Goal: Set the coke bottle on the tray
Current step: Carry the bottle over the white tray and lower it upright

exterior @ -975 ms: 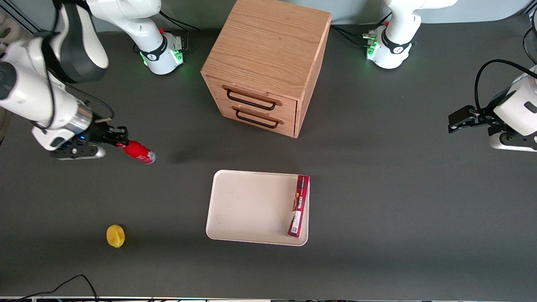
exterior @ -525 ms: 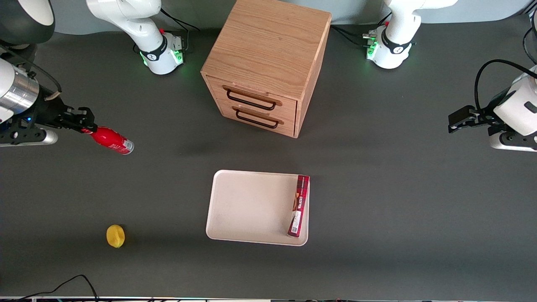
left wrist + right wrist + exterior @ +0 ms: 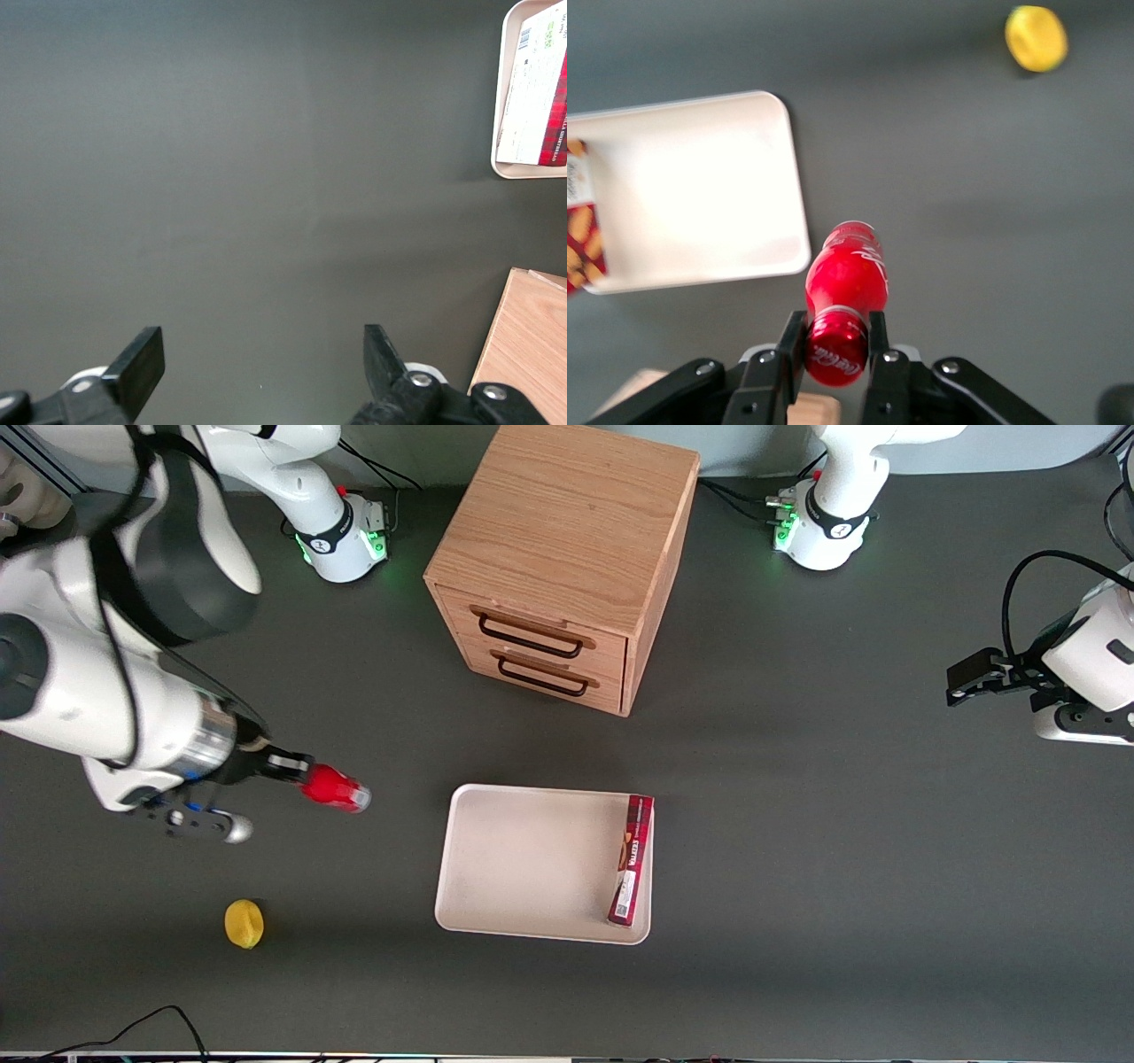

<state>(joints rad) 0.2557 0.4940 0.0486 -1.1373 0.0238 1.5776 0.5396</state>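
Note:
My right gripper is shut on the cap end of the small red coke bottle and holds it above the table, beside the cream-white tray, on the tray's working-arm side. The bottle points its silvery base toward the tray. In the right wrist view the fingers clamp the red cap, the bottle hangs just off the tray's rounded corner, and the gripper is above bare table.
A flat dark-red box lies in the tray along the edge toward the parked arm. A wooden two-drawer cabinet stands farther from the front camera than the tray. A yellow lemon lies nearer the camera than the gripper.
The gripper, holding the bottle, swung out toward the working arm's end of the table, then came back nearer the tray and nearer the front camera than a second ago.

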